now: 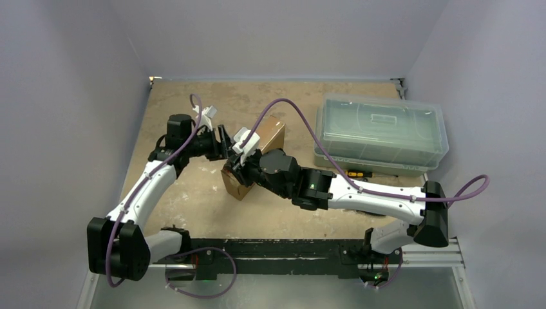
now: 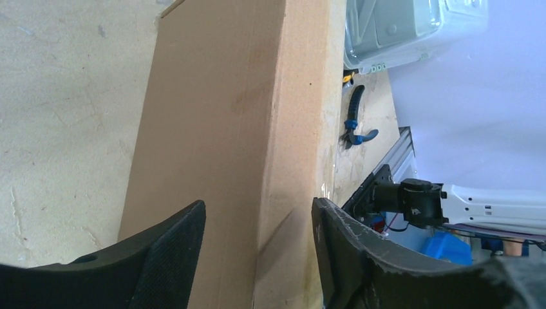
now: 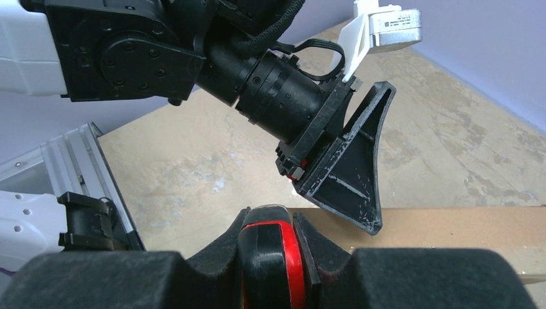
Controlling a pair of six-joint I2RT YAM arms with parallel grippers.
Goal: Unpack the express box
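1. Box (image 1: 270, 134): brown cardboard, about mid-counter (image 1: 193, 206). It is up on a long edge rather than lying flat, and its length runs on a diagonal from near-left toward the far-right corner.
2. Left gripper (image 1: 226, 147): comes in from the left edge side and meets the box at its near-left end. In the left wrist view the two black fingers (image 2: 170, 257) are spread open in front of the box (image 2: 219, 129), the left one over its wide face. The cardboard fills the gap between them, but the gripper is still partly open and does not grip the box yet.
3. Right gripper (image 1: 239, 168): reaches from the right to the same end of the box, just beside the left gripper. The two are nearly touching in the top view.
4. The right wrist view shows the right gripper's jaws narrow and clamped on a red-black tool (image 3: 270, 254), which stands between the pads. The tool's type is not clear.
5. Same view: the tool sits just on the near side of the box's upper edge (image 3: 451, 225). I cannot tell whether the two touch. One finger of the left gripper (image 3: 348, 167) comes down onto that edge, just right of the tool.
6. Bin (image 1: 380, 129): clear plastic, lid on, at the far-right corner and apart from the box.
7. Blue tool (image 2: 354, 122): lies flat on the counter just nearside of the bin, toward the right edge.
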